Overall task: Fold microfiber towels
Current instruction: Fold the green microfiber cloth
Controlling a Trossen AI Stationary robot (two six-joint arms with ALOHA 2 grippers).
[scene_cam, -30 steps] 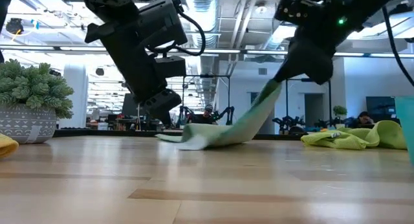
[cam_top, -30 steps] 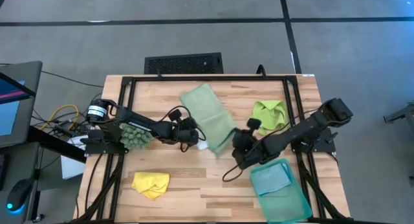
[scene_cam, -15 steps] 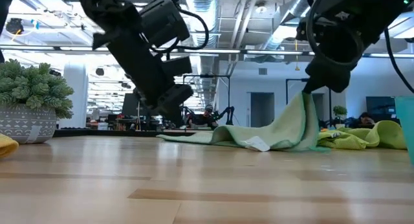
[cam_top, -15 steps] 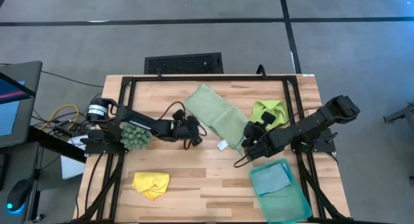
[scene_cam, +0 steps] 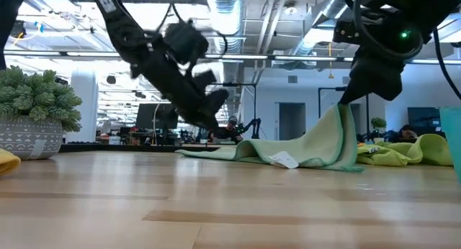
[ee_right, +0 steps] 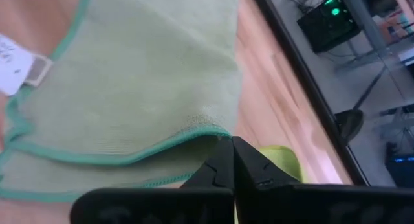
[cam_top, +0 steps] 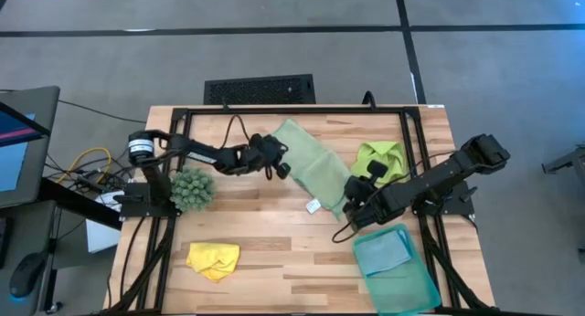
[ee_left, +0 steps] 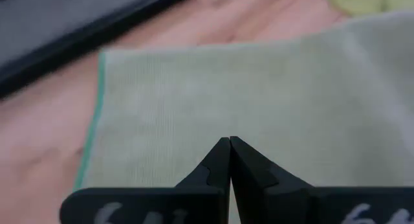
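Note:
A pale sage green towel [cam_top: 311, 165] with a teal hem lies slanted on the wooden table, its white tag [cam_top: 313, 205] at the near end. My right gripper [cam_top: 350, 195] is shut on its near right edge. My left gripper [cam_top: 281, 168] is shut and hangs just above the towel's left part [ee_left: 194, 101]; the low view shows a gap below its tips [scene_cam: 218, 125]. A lime green towel [cam_top: 382, 159] lies bunched at the right. A yellow towel [cam_top: 213, 259] lies crumpled at the near left. A light blue towel [cam_top: 382, 252] lies in the teal tray. My right gripper pinches the towel's teal-hemmed edge [ee_right: 206, 134] between its two fingertips, slanting down from the table's right. A second hemmed edge [ee_right: 149, 182] lies just under the held one. That end rises to the fingers [scene_cam: 344, 112]; the rest of the towel lies on the table.
A dark-green spiky clump [cam_top: 192, 188] sits at the left beside the left arm. The teal tray [cam_top: 425, 281] stands at the near right corner. A black frame [cam_top: 292, 110] runs along the table's far edge and sides. Bare wood lies in the near middle.
My right gripper has carried the sage towel's near end toward the table's right edge, spreading the towel out and moving its tag to the right. My left gripper, shut throughout, has swung toward the far edge, from beside the towel to over its left part.

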